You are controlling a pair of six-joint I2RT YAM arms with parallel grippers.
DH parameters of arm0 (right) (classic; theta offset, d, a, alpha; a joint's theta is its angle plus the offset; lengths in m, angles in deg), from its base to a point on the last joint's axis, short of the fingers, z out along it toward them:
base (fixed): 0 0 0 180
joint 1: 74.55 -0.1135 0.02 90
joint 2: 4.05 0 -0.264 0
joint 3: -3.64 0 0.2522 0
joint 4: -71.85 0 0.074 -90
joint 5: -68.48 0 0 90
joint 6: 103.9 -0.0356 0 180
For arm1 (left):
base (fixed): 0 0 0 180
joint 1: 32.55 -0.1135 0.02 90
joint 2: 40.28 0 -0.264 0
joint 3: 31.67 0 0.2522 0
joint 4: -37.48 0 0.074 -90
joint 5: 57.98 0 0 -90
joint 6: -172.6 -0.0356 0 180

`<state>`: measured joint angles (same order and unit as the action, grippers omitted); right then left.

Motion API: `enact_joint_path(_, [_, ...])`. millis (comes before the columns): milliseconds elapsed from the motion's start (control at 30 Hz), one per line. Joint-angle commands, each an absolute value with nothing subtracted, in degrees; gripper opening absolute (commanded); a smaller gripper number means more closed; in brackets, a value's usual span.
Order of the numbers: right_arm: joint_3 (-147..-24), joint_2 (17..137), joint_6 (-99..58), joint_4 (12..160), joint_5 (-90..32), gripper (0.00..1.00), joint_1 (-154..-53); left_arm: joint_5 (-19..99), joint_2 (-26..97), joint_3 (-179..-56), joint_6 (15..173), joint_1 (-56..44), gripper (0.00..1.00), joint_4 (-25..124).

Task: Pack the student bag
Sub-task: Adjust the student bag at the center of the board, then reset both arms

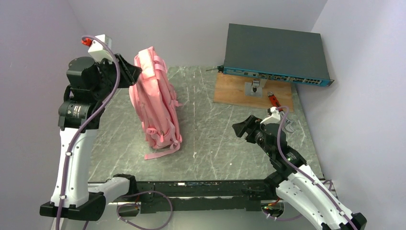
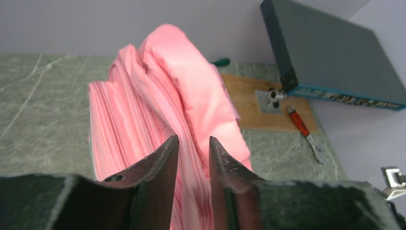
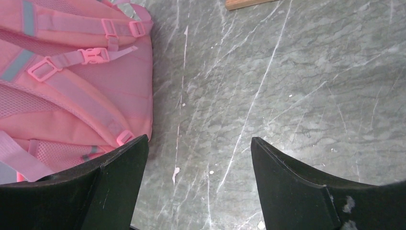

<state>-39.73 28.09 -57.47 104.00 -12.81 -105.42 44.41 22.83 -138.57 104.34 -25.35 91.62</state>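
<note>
Left fingers (image 2: 160, 187) sit nearly closed on a ridge of the bag (image 2: 191, 91), with a zip (image 2: 191, 153) running up between them. They look clenched on that top fold, though the contact itself lies below the wrist view's edge. Outward from them the bag seems to stand on end on the surface (image 1: 215, 124), its padded top bulging away from the fingers and its base further off toward the arms' bases.

Right fingers (image 3: 119, 177) are spread wide and hold nothing. They hover over the surface, with the bag's strap side well apart from both fingers.

Going by the slack folds, the bag is soft and light, probably with little inside. I expect it to sag, fold or tip if let go rather than stand by itself. The fabric looks neither slippery nor fragile, so a firm pinch should do no harm. The best holds, I judge, are the seam beside the zip, which bunches well between fingers, or a strap (image 3: 81, 103). I cannot make out the zip pull. Opening it probably needs one arm pinning the top while the other works the zip.
</note>
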Motion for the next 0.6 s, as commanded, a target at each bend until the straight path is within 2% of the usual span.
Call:
enact_joint_path(0, [-40.4,28.1,-57.6,101.2,-13.3,0.81,-105.4,44.6,21.2,-140.6,101.1,-25.3,0.37,82.3])
enact_joint_path(133, [-40.2,28.0,-57.9,101.2,-13.3,0.81,-105.4,44.4,21.9,-142.3,100.6,-25.3,0.42,83.7])
enact_joint_path(267, [-39.8,28.3,-58.0,100.7,-13.8,0.81,-105.4,43.0,21.2,-142.1,99.9,-25.3,0.68,84.3])
enact_joint_path(367, [-40.0,29.1,-57.7,100.6,-13.9,0.81,-105.4,41.4,20.7,-143.5,98.4,-25.3,0.8,85.7])
enact_joint_path(433, [-40.4,29.7,-57.1,100.8,-13.9,0.81,-105.4,40.2,20.3,-145.2,97.4,-25.3,0.91,87.2])
enact_joint_path(500, [-41.4,30.3,-55.6,101.6,-13.7,0.82,-105.4,38.1,19.7,-146.8,96.2,-25.3,0.99,89.0])
enact_joint_path(567, [-43.1,30.7,-53.6,103.0,-13.0,0.82,-105.4,35.8,18.3,-147.4,94.7,-25.3,1.0,90.1])
